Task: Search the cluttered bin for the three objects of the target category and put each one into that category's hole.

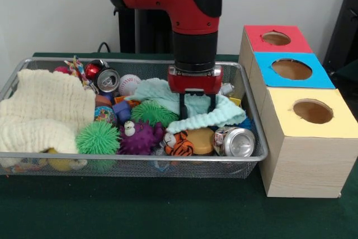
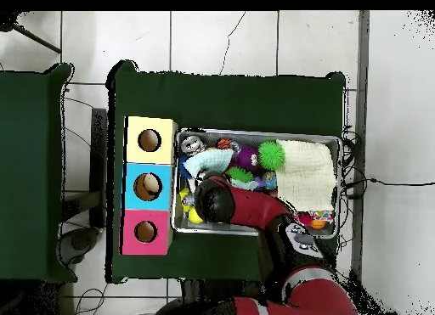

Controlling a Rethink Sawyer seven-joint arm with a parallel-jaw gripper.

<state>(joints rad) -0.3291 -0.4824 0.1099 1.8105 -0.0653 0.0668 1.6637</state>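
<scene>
One mint cloth (image 1: 193, 110) is under the open gripper (image 1: 197, 106), likely to be lifted aside to uncover toys in the bin (image 1: 134, 160).

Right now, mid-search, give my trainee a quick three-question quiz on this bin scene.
1. True or false: the gripper is down on the mint cloth.
2. Which box top lies nearest the front camera? A red B blue C yellow
3. Fill in: the crushed can lies beside the ____-striped toy.

Key: 1 true; 2 C; 3 tiger
</scene>
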